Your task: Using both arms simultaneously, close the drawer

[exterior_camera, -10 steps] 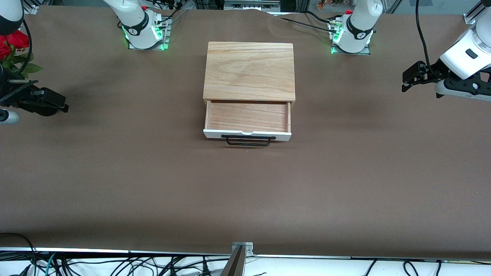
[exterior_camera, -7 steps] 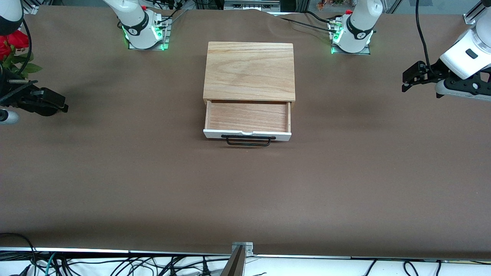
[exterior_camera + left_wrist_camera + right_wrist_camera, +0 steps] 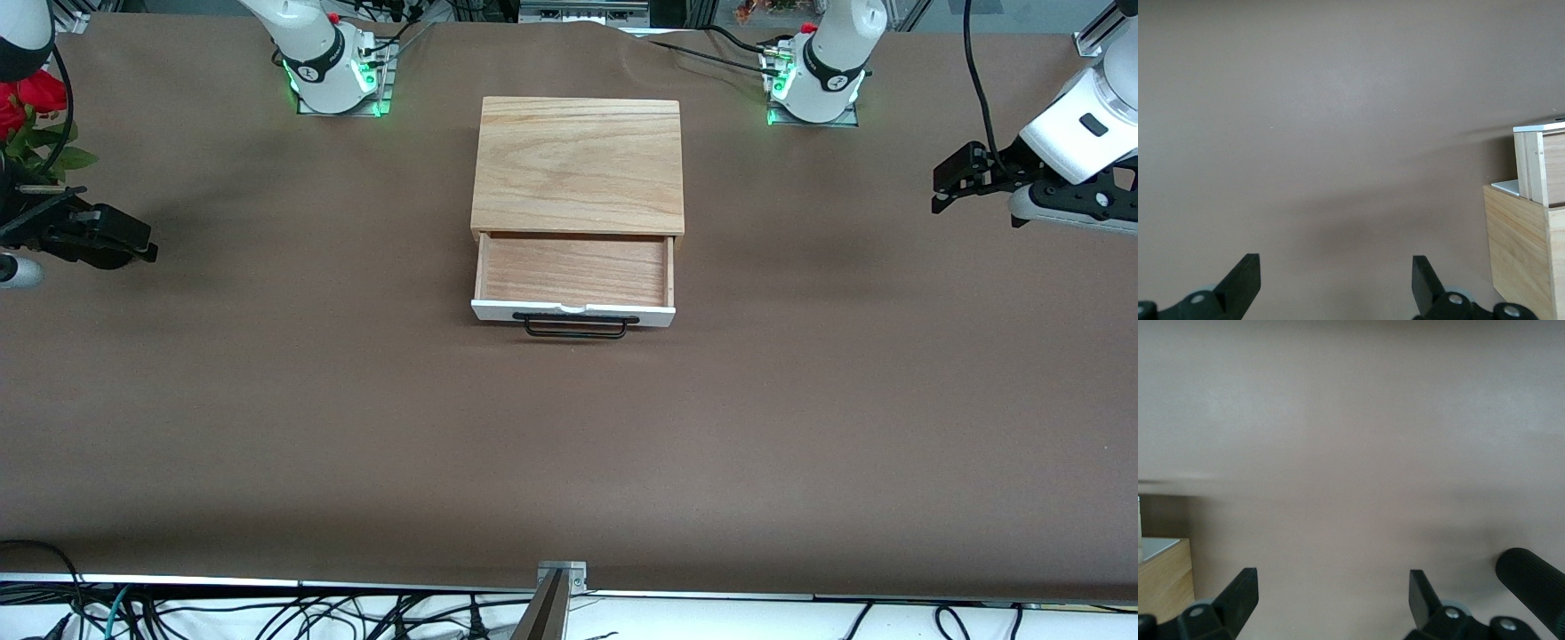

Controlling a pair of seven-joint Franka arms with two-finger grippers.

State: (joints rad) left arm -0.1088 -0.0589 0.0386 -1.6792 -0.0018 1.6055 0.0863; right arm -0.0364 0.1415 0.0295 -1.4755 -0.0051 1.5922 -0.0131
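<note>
The drawer [image 3: 573,271] stands pulled out of its light-oak box [image 3: 578,164] in the middle of the table, empty, with its white front panel [image 3: 573,311] and black wire handle [image 3: 575,327] toward the front camera. My left gripper [image 3: 947,187] is open and empty over the table at the left arm's end, well apart from the drawer. My right gripper [image 3: 142,244] is open and empty over the right arm's end. In the left wrist view my gripper [image 3: 1336,280] is over bare table, with the box [image 3: 1528,250] and drawer side [image 3: 1538,163] at the edge. The right wrist view shows my gripper [image 3: 1333,597] and a box corner [image 3: 1163,577].
Brown cloth covers the table [image 3: 569,444]. Red flowers [image 3: 27,102] stand at the right arm's end. The arm bases [image 3: 333,67] [image 3: 813,80] stand either side of the box's back. Cables run along the table's front edge [image 3: 267,613]. A black ribbed part [image 3: 1531,577] shows in the right wrist view.
</note>
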